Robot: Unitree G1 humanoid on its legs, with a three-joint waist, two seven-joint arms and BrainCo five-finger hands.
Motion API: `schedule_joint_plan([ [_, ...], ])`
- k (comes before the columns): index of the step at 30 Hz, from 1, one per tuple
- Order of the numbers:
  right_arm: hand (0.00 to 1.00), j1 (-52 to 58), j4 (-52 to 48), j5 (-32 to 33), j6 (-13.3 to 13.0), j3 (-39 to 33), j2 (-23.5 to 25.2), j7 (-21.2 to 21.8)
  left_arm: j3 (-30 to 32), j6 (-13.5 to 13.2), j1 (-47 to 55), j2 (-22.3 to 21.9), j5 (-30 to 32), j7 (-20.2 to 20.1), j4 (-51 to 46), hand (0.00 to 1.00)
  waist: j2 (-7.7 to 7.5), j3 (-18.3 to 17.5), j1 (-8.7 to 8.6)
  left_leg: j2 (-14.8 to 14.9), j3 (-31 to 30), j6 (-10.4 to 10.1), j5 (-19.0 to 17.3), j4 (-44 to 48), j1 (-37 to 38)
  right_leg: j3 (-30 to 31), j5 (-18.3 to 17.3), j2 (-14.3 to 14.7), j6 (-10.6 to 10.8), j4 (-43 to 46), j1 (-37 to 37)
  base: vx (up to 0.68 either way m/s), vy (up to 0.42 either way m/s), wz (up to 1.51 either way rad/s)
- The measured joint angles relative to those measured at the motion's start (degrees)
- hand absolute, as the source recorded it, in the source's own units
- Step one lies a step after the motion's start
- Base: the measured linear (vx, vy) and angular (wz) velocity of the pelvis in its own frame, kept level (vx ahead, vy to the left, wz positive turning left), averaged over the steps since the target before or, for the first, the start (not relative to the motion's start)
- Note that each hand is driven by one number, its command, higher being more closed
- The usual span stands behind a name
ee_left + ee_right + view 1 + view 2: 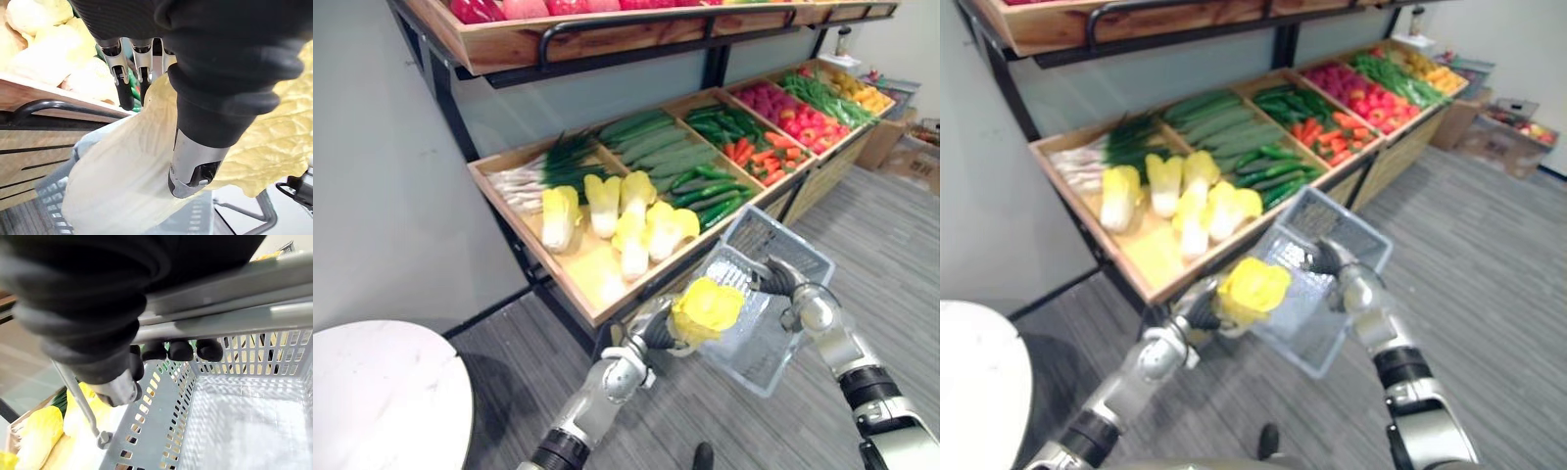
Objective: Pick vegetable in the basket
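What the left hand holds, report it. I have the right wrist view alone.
Observer: The left hand is shut on a yellow napa cabbage.
Operator: Place it against the basket.
Observer: In the eye views it overlaps the basket's left edge; whether it hangs over the inside, I cannot tell.
Operator: Name what stands at the far left.
Observer: A round white table, well apart from the left hand.

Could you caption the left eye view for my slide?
Left hand holds a cabbage by the basket that the right hand grips.
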Motion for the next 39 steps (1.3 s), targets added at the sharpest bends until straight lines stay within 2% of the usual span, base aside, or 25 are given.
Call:
schedule_joint_plan([
  [9,1.00,2.88,-4.42,5.16,-0.96,3.58,-3.36,3.51,0.36,0.43,-2.21,-0.46,1.36,-0.04,3.69,1.00,0.01,0.00,-0.49,0.01,0.59,-0.19,-0.14,0.01,0.00,0.50,0.00,0.12,0.00,0.00,-0.43,-0.01,0.009,-0.03],
  [12,1.00,3.74,-5.51,6.48,-1.01,3.75,-3.43,4.45,0.31,0.50,-3.37,-0.47,1.35,-0.03,4.16,1.00,0.02,-0.01,-0.54,0.00,0.60,-0.20,-0.15,0.01,0.00,0.50,0.00,0.12,0.00,0.00,-0.44,-0.02,0.021,0.00],
  [16,1.00,4.29,-6.29,6.55,-1.14,5.14,-3.44,4.70,0.11,0.49,-4.06,-0.48,1.30,-0.03,4.26,1.00,0.01,-0.01,-1.52,-0.05,0.58,-0.20,-0.16,0.01,0.00,0.48,0.00,0.06,0.00,0.00,-0.43,-0.01,0.008,0.00],
  [21,1.00,7.78,-7.25,9.25,-2.18,5.83,-3.44,5.30,-0.38,0.50,-6.35,-1.10,1.29,0.02,6.13,1.00,0.02,-0.02,-1.55,-0.05,0.54,-0.22,-0.17,0.00,0.00,0.46,-0.01,0.03,-0.01,0.00,-0.41,0.00,0.000,0.00],
  [35,1.00,13.13,-9.27,15.70,-2.19,8.51,-2.68,7.31,-2.05,0.47,-9.12,-1.21,1.20,0.84,8.15,1.00,0.09,-0.12,-1.63,-0.42,-0.84,0.02,0.00,-0.01,-0.91,-0.44,-0.01,-0.52,-0.01,0.01,-0.53,-0.01,0.007,0.04],
  [36,1.00,13.14,-9.28,16.21,-2.19,8.76,-2.62,7.31,-2.06,0.47,-9.12,-1.21,1.20,0.98,8.28,0.00,0.08,-0.14,-1.60,-0.44,-0.87,0.02,0.00,-0.01,-0.93,-0.50,-0.01,-0.54,-0.01,0.01,-0.53,0.00,0.000,0.00],
  [39,1.00,13.57,-10.10,17.30,-2.17,9.20,-2.50,7.28,-2.57,0.48,-9.12,-1.17,1.21,1.00,8.39,0.00,0.07,-0.16,-1.67,-0.44,-0.86,0.02,0.00,-0.01,-0.95,-0.50,0.00,-0.53,0.00,0.01,-0.56,0.00,0.000,0.00],
])
